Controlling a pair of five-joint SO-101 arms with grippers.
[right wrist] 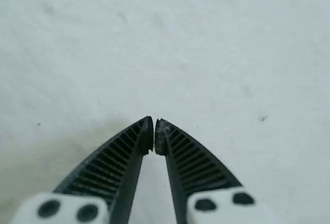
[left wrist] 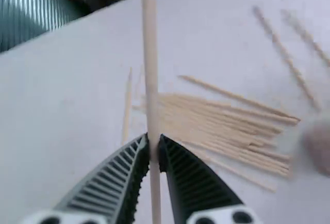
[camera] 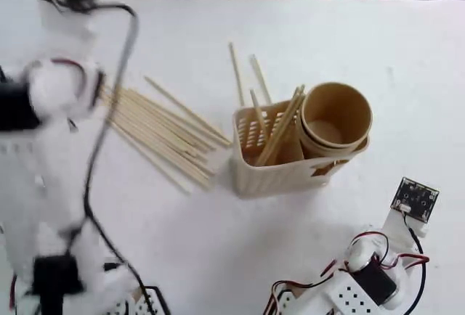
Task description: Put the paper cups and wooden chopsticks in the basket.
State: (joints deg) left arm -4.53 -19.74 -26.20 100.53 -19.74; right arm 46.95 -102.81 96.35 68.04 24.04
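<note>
Chopstick (left wrist: 150,53) pinched in left hand (left wrist: 153,144) above white table (left wrist: 62,105); right hand (right wrist: 154,133) closed, low over same table

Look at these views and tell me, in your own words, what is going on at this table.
The left pincer is shut on one wooden chopstick, held above the loose pile of chopsticks on the table. The basket holds stacked paper cups and several leaning chopsticks. The right pincer is shut, holding nothing, over bare table.
</note>
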